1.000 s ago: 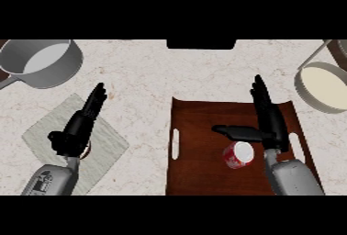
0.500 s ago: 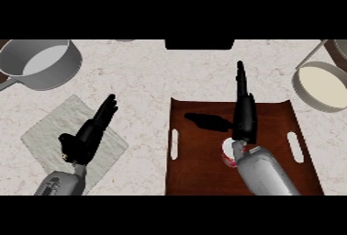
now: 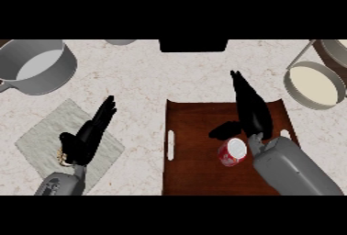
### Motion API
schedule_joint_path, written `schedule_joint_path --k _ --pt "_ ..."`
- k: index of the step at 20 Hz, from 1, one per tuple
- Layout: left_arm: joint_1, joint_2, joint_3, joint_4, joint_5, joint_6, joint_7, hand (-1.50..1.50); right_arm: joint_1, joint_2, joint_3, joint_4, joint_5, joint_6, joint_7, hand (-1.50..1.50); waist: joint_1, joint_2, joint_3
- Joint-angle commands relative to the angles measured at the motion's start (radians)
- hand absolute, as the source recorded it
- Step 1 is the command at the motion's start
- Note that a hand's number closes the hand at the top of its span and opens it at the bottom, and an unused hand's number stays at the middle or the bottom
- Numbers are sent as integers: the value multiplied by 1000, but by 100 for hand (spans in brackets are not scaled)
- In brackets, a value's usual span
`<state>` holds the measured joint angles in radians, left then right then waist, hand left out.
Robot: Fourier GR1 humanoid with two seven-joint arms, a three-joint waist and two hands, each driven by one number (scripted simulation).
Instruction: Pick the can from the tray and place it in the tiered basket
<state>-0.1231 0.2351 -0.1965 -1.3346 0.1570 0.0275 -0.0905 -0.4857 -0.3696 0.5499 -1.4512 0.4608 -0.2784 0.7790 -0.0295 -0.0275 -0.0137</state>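
Counter (image 3: 142,82) w/ tray (image 3: 196,137), pot (image 3: 37,66), cloth (image 3: 47,137)

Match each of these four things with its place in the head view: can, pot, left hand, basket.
Things:
1. can
2. pot
3. left hand
4. basket

Places:
A. upper left corner of the counter
B. over the grey mat
C. right edge of the counter
D. on the brown tray, beside the right wrist

Pairs: 1-D, 2-A, 3-B, 4-C
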Motion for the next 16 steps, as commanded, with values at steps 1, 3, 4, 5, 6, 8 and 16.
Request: schedule_joint_path --k 1,3,4,5,6,8,16 --pt "15 4 8 9 0 1 -15 0 -61 -79 92 -52 16 272 228 -150 1 -3 -1" --pt "6 -4 5 5 0 5 -2 0 -113 -71 100 -105 -33 398 356 -150 2 -1 2" --pt "12 -16 -12 -18 -4 4 -4 0 -123 -48 108 -147 -61 442 426 -150 4 -3 4" --pt "15 1 -3 -9 1 -12 -7 0 -140 -26 118 -181 -73 478 494 -150 7 3 6" --pt "4 5 10 16 0 -9 -15 0 -182 -11 108 -222 -98 519 554 -150 1 3 5" --pt "0 -3 0 -7 -2 -6 4 0 -211 7 87 -253 -144 567 651 -150 6 7 8" --pt "32 8 24 13 11 -34 -52 0 -214 34 95 -246 -34 499 707 -150 4 13 8"
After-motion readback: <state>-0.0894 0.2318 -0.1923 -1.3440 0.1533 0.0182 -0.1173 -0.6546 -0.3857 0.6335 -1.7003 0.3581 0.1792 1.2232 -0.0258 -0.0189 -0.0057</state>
